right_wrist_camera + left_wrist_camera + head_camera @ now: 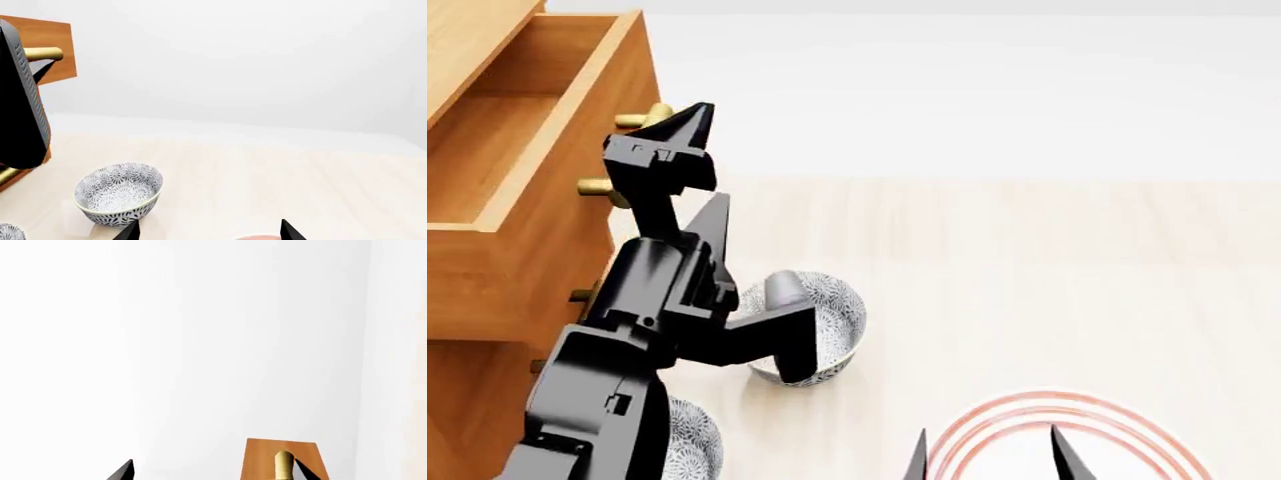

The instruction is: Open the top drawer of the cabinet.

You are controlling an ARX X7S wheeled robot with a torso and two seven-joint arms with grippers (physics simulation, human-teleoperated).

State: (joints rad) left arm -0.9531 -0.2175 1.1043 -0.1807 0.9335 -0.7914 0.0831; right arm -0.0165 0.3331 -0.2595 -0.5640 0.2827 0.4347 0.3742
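The cabinet [467,390] stands at the left of the head view. Its top drawer [627,80] is pulled out, and I can see down into its bare wooden box. The brass handle [641,118] sticks out of the drawer front. My left gripper [703,165] is open at this handle. In the left wrist view the handle [284,464] lies inside the gap of the left gripper [213,472], close to one finger. My right gripper [993,455] is open and holds nothing, low over a red-ringed plate [1054,410].
A patterned bowl [814,330] sits on the pale floor just right of my left arm. Another bowl [687,440] is partly hidden under that arm. Brass handles of the lower drawers [585,295] poke out below. In the right wrist view the near bowl [120,192] lies left of the right gripper [210,231].
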